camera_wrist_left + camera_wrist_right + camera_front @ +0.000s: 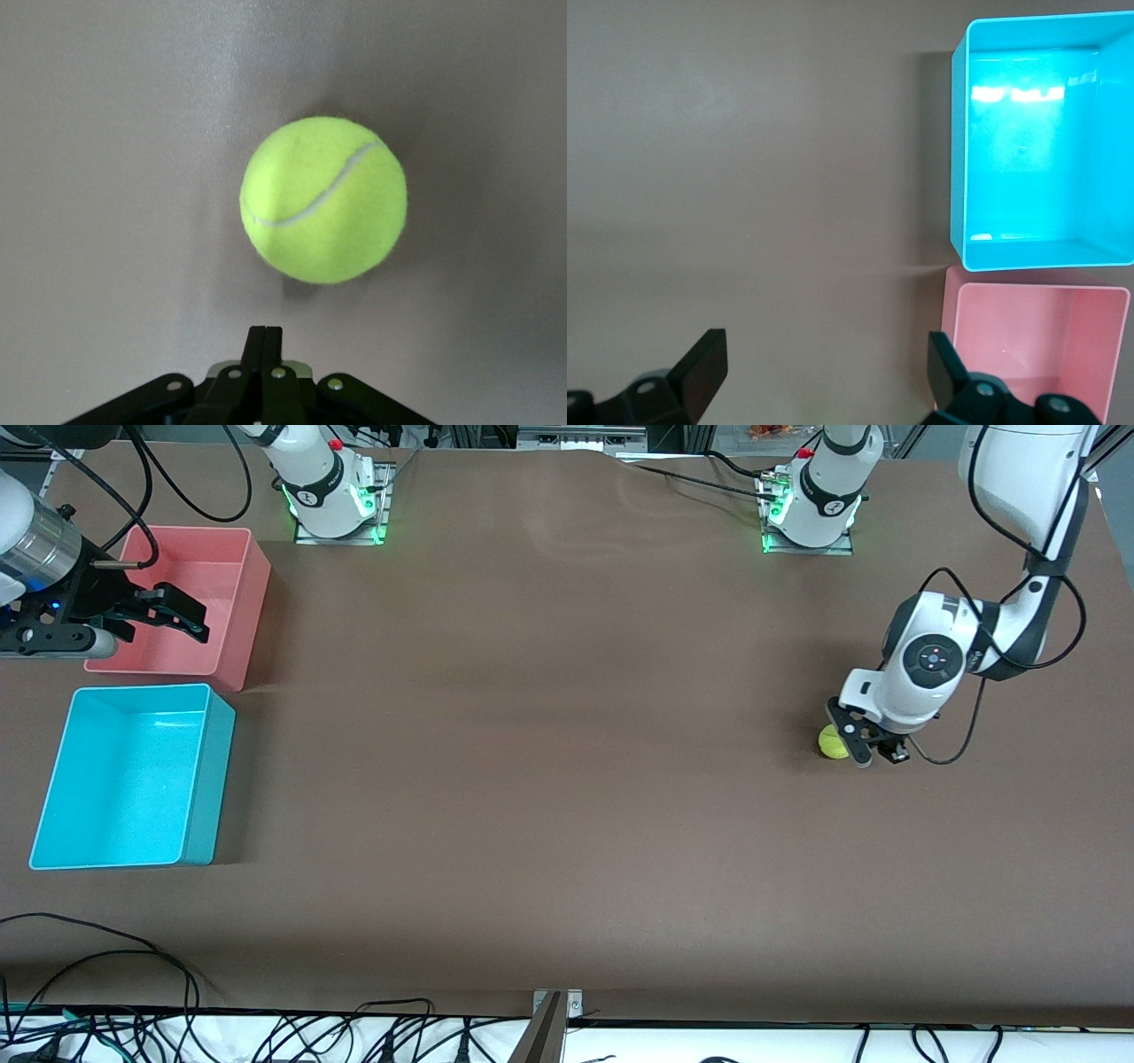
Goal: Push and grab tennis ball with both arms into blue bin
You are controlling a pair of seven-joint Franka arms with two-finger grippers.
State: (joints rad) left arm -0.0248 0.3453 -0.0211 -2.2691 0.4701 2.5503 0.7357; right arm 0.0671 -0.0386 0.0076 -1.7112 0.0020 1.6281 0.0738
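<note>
A: Yellow-green felt first: in the front view we see the tennis ball resting on the brown table toward the left arm's end, with the left gripper low beside it, touching or nearly so, on the side away from the bins. Its fingers are pressed together on nothing.

B: And we find the blue bin at the right arm's end, well apart from the ball, its long axis running toward the front camera. The pink bin sits just beside it, farther from the camera. The right gripper hangs over the pink bin, jaws spread wide, holding nothing.

A: In the left wrist view we have the ball just ahead of the closed fingertips. It is round, so no long axis; its white seam curves across the face.

B: The right wrist view gives us the blue bin and pink bin side by side, both open-topped, and two dark fingers set far apart.
</note>
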